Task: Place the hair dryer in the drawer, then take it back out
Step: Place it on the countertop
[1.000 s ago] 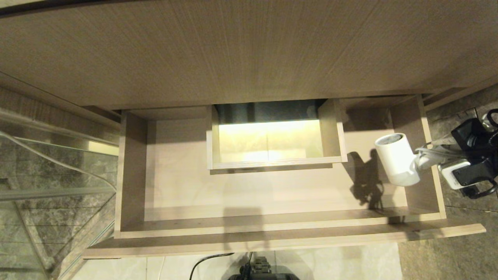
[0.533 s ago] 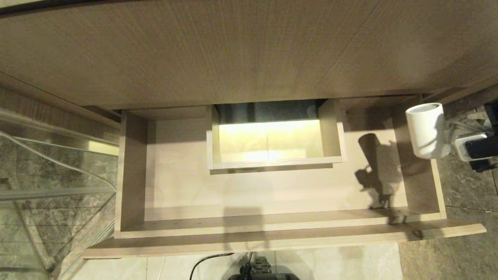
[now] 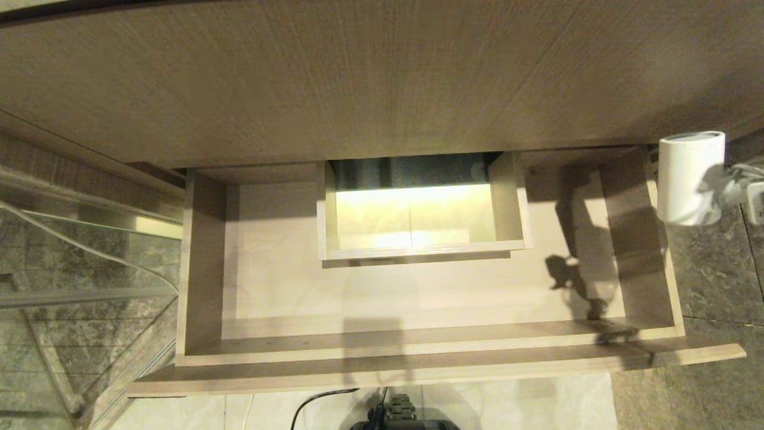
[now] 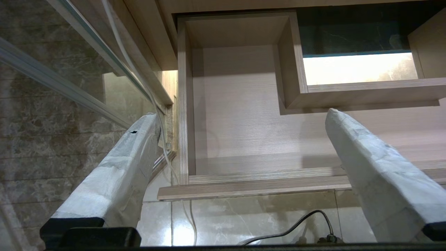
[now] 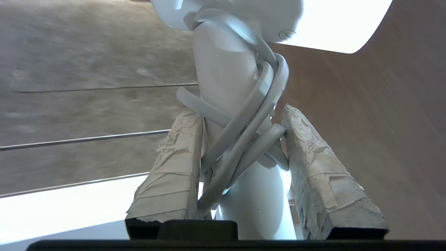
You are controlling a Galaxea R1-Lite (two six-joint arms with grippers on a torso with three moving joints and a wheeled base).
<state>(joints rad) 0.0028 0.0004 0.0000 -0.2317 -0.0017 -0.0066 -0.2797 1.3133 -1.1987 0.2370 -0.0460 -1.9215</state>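
The right pincer (image 5: 240,139), clamped on the white cord-wrapped hair dryer's (image 3: 689,176) handle, holds it outside the open beige wood-grain drawer (image 3: 203,269), so the take-out step looks nearly finished and setting it down comes next.

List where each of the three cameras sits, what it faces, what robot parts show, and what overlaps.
Head: on the robot's head, looking down into the open drawer; the white hair dryer hangs past its right wall; hardly any arm shows.
Left wrist: behind the left gripper, fingers apart, facing the drawer's left half and the boxed cut-out.
Right wrist: behind the right gripper, fingers clamped on the dryer's cord-wrapped handle.
Shared: head and left wrist both show the drawer and cut-out; head and right wrist both show the hair dryer.
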